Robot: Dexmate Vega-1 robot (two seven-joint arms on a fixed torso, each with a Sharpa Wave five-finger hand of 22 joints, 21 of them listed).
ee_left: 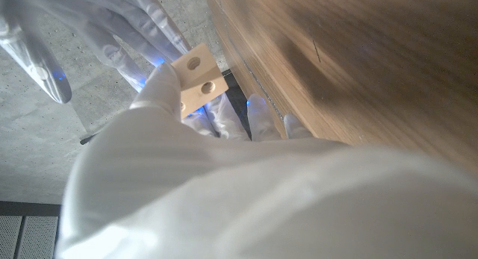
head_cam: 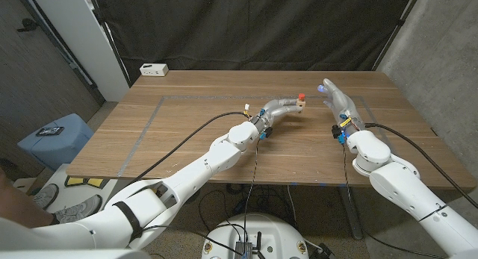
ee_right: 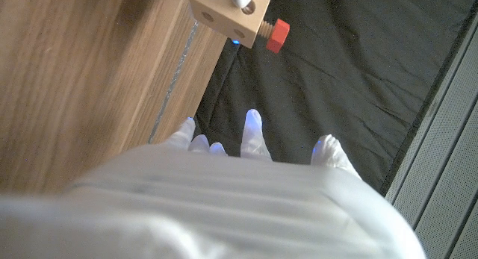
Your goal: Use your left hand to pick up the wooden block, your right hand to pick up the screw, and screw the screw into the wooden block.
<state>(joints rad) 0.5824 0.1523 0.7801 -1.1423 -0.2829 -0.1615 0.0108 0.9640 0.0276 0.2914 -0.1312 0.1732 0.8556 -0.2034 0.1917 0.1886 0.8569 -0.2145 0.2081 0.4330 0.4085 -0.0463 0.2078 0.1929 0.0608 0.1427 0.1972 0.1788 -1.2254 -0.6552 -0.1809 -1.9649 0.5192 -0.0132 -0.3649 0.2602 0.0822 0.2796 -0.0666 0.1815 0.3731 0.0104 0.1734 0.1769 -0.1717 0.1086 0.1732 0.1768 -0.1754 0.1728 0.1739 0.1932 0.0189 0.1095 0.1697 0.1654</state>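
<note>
My left hand (head_cam: 282, 106) holds the pale wooden block (head_cam: 299, 104) above the middle of the table. The red screw (head_cam: 301, 96) sits in the block with its head sticking out on top. In the left wrist view the block (ee_left: 197, 81) shows two round holes and is pinched at my left hand's fingertips (ee_left: 160, 81). In the right wrist view the block (ee_right: 228, 13) carries the red screw (ee_right: 276, 34) in its side. My right hand (head_cam: 336, 98) is raised just right of the block, fingers spread, holding nothing; it shows again as spread fingers (ee_left: 112, 27) behind the block.
A white power strip (head_cam: 154, 69) lies at the table's far left corner. A blue bin (head_cam: 56, 138) stands on the floor left of the table (head_cam: 187, 139). Black curtain hangs behind. Cables run along both arms.
</note>
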